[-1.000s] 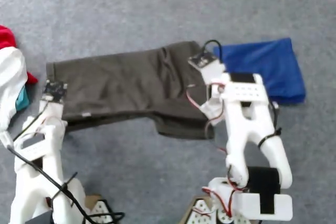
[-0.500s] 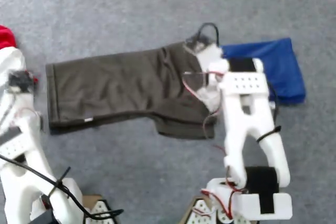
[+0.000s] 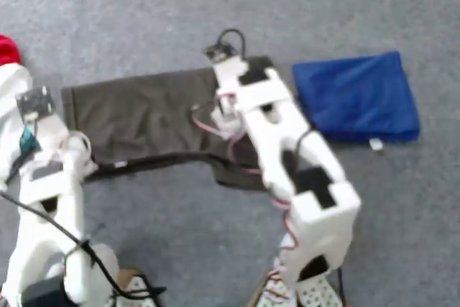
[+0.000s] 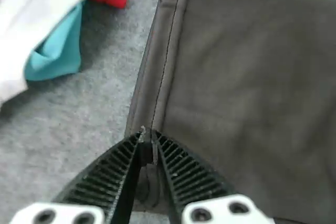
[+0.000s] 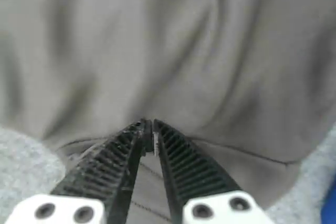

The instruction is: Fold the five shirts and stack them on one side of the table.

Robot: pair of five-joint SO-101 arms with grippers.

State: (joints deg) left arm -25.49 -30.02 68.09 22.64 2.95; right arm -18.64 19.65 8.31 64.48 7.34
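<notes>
Basically got brown shirt (image 3: pixel 144 116) lying long-ways across the worktop (image 3: pixel 158 213), left gripper (image 4: pixel 148 137) closed at its left-edge hem, right gripper (image 5: pixel 148 128) closed past its middle.

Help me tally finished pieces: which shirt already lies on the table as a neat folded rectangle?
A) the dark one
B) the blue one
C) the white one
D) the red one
B: the blue shirt lies flat as a tidy rectangle, while the dark shirt is still spread out under the arms and the white shirt and red shirt sit bunched at the table's edge.
</notes>
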